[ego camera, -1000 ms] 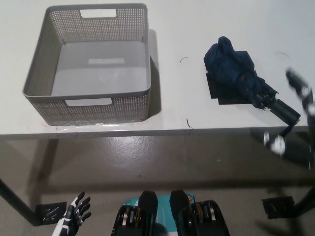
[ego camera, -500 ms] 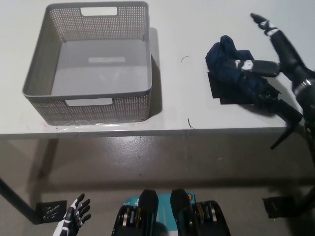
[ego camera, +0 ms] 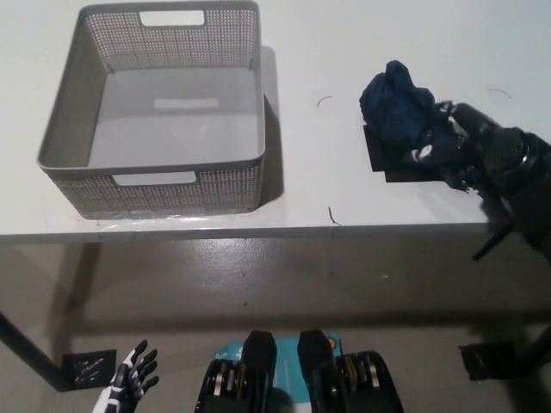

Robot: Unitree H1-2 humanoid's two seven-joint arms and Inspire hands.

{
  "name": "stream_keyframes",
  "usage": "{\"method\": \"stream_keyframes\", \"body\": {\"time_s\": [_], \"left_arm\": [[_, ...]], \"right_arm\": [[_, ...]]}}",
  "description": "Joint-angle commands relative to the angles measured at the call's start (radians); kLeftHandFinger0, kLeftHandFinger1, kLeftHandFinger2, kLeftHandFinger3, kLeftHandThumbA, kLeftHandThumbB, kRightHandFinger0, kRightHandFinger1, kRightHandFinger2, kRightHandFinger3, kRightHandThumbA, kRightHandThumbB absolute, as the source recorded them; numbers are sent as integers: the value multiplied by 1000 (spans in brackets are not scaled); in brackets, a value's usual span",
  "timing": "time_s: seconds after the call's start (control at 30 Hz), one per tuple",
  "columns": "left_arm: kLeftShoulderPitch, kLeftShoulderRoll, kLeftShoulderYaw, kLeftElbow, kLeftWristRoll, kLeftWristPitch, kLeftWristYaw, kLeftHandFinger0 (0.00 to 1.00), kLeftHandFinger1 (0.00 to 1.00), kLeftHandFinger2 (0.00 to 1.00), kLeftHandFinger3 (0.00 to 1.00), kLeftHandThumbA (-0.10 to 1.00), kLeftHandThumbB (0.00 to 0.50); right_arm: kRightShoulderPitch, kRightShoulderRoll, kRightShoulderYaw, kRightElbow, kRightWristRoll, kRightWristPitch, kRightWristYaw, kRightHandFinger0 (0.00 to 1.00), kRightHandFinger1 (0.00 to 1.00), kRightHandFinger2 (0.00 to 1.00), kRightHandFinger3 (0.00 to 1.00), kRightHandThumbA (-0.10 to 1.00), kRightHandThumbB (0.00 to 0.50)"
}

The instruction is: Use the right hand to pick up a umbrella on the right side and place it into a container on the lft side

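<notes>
Half a second earlier the right hand (ego camera: 448,146) was raised over the far edge of the umbrella (ego camera: 405,116); now it had dropped onto the umbrella's near end, fingers wrapped around the part toward four o'clock, apparently grasping it for the lift. Going left to right: the left hand (ego camera: 129,383) hung idle at seven o'clock below the table (ego camera: 327,52), fingers spread and empty. At ten o'clock sat the grey basket (ego camera: 155,176), open-topped to receive the load. At two o'clock lay the umbrella, folded, dark navy, its fabric bunched loosely.
</notes>
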Motion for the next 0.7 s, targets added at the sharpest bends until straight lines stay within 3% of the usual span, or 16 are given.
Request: {"method": "stream_keyframes", "body": {"time_s": [0.0, 0.07, 0.1, 0.13, 0.33, 0.53, 0.67], "left_arm": [[13, 9, 13, -42, -11, -64, -9, 1000, 1000, 1000, 1000, 1000, 226], [15, 10, 14, -38, -15, -74, -13, 1000, 1000, 1000, 1000, 1000, 233], [14, 11, 14, -36, -18, -77, -14, 1000, 1000, 1000, 1000, 1000, 232], [13, 14, 15, -30, -20, -84, -17, 1000, 1000, 1000, 1000, 1000, 238], [4, 18, 16, -34, -16, -77, -16, 1000, 1000, 1000, 1000, 1000, 230], [-17, 23, 13, -25, -18, -81, -24, 1000, 1000, 1000, 1000, 1000, 272], [-30, 29, 12, -42, -22, -58, -30, 1000, 1000, 1000, 1000, 1000, 246]], "right_arm": [[-142, 3, 66, 82, -83, -10, -47, 1000, 1000, 1000, 1000, 929, 471], [-141, 9, 99, 106, -95, 10, -40, 1000, 1000, 1000, 1000, 907, 471], [-142, 10, 112, 112, -102, 15, -35, 1000, 1000, 1000, 1000, 818, 441], [-144, 10, 154, 122, -135, 34, -19, 1000, 1000, 1000, 1000, 921, 453], [-127, 7, 212, 145, -144, 75, 3, 1000, 1000, 1000, 1000, 855, 434], [-56, 26, 187, 152, -112, 40, -3, 1000, 1000, 1000, 1000, 738, 489], [-8, 52, 129, 163, -62, 40, -8, 1000, 1000, 1000, 1000, 586, 500]]}}
